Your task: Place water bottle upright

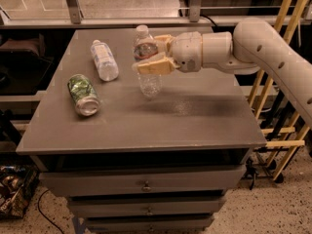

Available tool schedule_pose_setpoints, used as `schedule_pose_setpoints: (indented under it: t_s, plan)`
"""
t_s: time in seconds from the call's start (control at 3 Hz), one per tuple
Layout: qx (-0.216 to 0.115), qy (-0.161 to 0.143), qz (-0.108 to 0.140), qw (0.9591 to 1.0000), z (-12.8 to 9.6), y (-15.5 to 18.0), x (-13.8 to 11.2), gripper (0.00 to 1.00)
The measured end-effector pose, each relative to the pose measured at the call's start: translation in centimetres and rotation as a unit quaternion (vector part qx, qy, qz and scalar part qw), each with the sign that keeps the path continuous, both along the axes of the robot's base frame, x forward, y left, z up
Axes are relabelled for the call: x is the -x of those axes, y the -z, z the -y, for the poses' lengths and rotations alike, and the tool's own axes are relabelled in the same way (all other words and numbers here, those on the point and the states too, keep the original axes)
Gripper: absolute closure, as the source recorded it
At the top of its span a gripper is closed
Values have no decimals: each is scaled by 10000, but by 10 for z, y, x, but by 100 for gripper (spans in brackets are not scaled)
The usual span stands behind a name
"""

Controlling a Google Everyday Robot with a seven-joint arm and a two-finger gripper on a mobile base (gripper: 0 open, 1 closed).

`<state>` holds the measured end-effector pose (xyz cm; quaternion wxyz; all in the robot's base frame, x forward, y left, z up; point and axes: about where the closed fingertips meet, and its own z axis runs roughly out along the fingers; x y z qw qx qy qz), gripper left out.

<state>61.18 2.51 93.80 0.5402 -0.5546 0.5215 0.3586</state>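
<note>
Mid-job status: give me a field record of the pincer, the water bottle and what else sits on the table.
pincer: opening at water bottle, around its middle
bottle pose: upright, cap up; base contact with table unclear
labelled bottle: lying on its side, left of pincer
green can: lying on its side, front-left

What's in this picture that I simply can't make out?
All in the camera view:
- The middle of the water bottle: covered by the claw, which is opening around it.
- Whether its base touches the table: this angle does not settle it.
- The arm: cut off by the right edge.
- Print on the can and the lying bottle: too small to read.
</note>
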Motion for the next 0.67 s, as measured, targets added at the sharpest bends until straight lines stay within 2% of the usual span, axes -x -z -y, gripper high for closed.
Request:
schedule_pose_setpoints:
  t_s: [0.33, 0.67]
  plan:
    - [-7, 24, 0, 10000, -1, 1, 1, 0]
    - [-7, 24, 0, 10000, -1, 1, 1, 0]
